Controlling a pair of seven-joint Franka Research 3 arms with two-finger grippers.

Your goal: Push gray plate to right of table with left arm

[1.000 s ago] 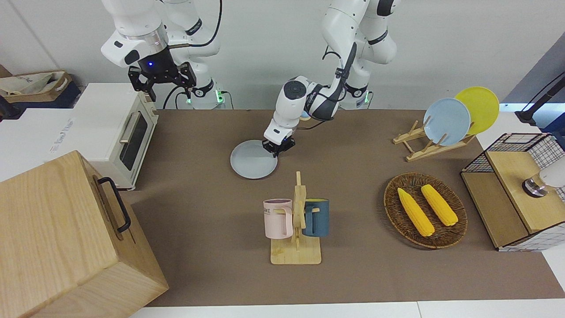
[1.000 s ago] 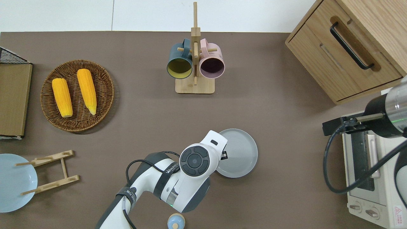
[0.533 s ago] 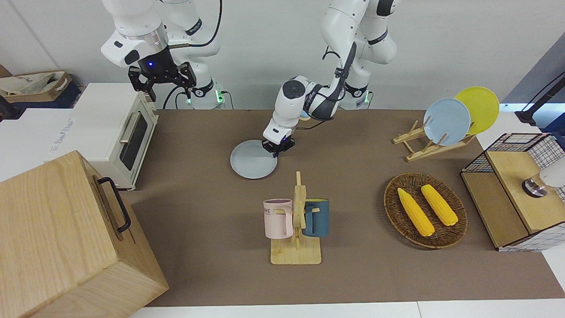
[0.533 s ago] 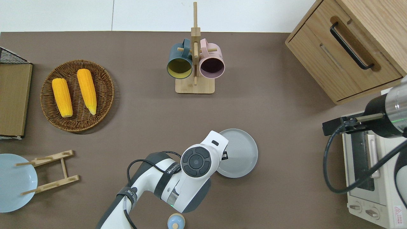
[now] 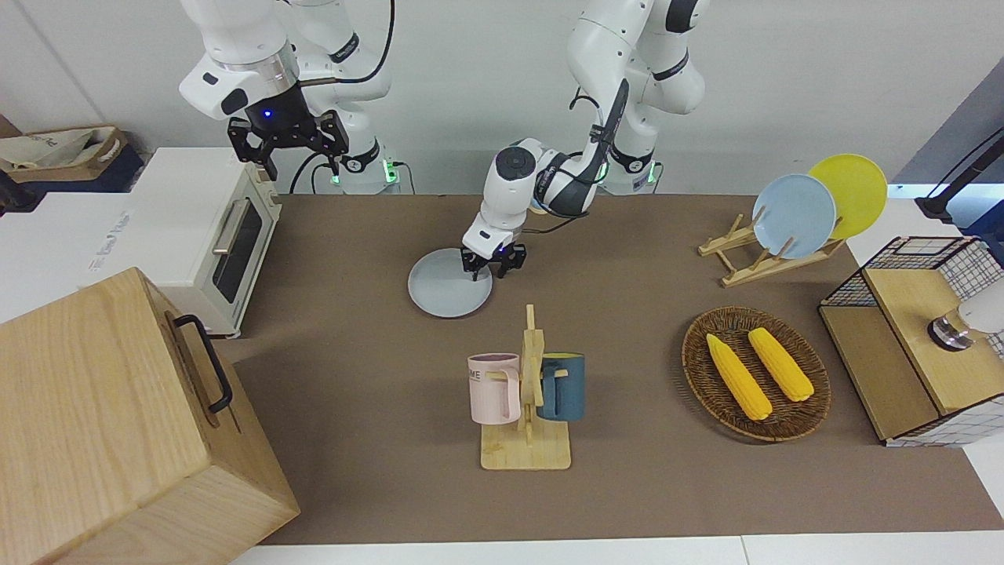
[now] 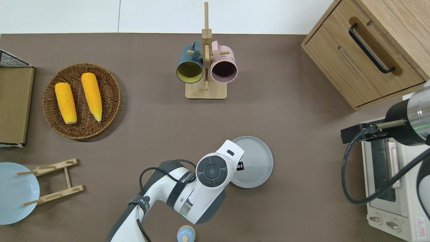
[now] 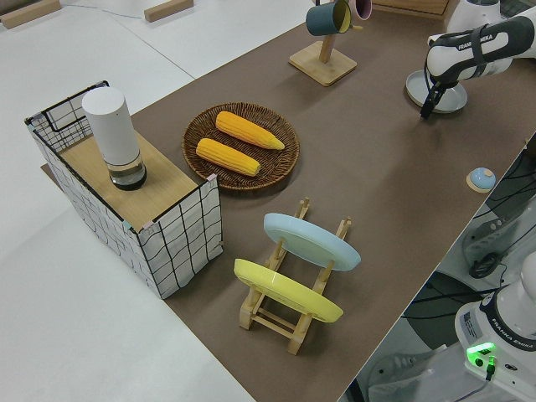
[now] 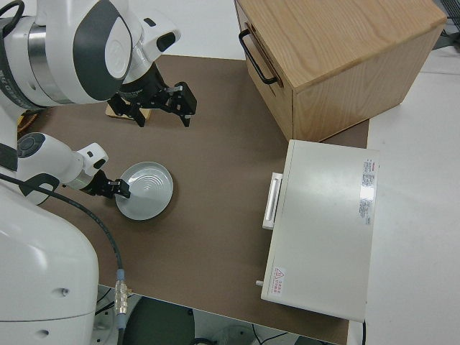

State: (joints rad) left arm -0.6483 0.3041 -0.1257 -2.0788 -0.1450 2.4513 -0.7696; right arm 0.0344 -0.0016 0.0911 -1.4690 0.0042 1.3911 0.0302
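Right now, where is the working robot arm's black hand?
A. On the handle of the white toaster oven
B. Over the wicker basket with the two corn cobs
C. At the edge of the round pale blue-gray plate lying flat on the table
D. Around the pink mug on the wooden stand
C: the left hand sits low at the round pale blue-gray plate's rim, at its edge toward the left arm's end.

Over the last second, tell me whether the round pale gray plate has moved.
Barely: the gray plate crept toward the white toaster oven.
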